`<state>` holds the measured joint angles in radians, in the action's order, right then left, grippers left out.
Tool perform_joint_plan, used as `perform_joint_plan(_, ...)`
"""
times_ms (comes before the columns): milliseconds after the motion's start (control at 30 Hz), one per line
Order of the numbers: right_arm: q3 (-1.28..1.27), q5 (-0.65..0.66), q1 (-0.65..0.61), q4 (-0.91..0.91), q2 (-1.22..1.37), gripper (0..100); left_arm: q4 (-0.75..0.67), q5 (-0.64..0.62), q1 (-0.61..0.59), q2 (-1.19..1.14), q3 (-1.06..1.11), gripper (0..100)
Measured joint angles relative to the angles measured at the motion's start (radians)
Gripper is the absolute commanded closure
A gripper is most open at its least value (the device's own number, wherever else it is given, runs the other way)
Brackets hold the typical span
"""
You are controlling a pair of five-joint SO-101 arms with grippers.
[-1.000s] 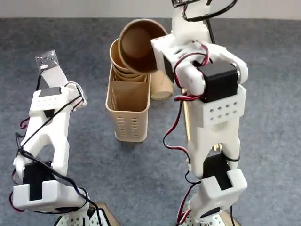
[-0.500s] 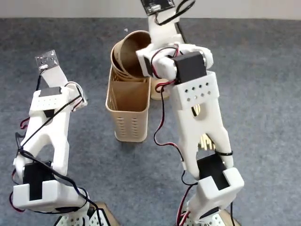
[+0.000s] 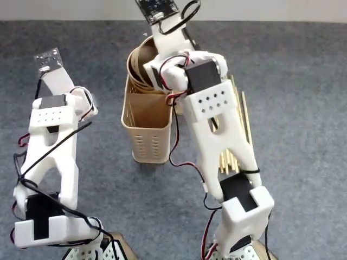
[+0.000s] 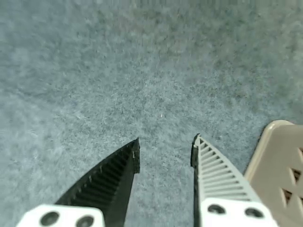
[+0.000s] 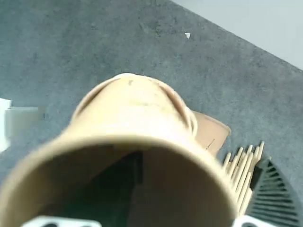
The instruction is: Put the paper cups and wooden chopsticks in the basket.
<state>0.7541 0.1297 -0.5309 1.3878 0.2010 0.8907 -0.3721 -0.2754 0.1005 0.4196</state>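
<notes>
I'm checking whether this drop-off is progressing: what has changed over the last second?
The right end effector, shut on a paper cup at first and now open, swung left, carrying it from beside the far end of the basket to over the stacked cups there. The arm's shift uncovered the wooden chopsticks on the table. The left end effector, open, edged slightly up. The basket stayed put.

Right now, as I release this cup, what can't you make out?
Right wrist view: the brown paper cup at the open right pincer blocks the beige slotted plastic basket below it.
High view: the right arm covers the cup's seating in the stacked cups, and part of the pale wooden chopsticks; their count is unclear.
Left wrist view: the frame edge cuts off the basket beside the open left pincer.
</notes>
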Motion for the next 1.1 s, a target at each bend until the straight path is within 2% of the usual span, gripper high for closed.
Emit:
perform_joint_plan(233,0.002,0.006,-0.003,-0.261,0.072,64.9,0.006,0.000,0.028,0.003,-0.002,80)
perform_joint_plan(467,0.058,0.006,-0.009,-0.334,0.155,64.9,0.006,0.000,0.028,-0.040,-0.002,80)
perform_joint_plan(567,0.104,0.006,-0.009,-0.310,0.155,64.9,0.006,0.000,0.028,-0.057,-0.002,80)
perform_joint_plan(867,0.311,0.008,-0.015,-0.078,0.155,64.9,0.006,0.000,0.028,-0.058,-0.002,80)
perform_joint_plan(1100,0.315,0.106,-0.020,-0.049,0.155,64.9,0.006,0.000,0.028,-0.058,-0.002,80)
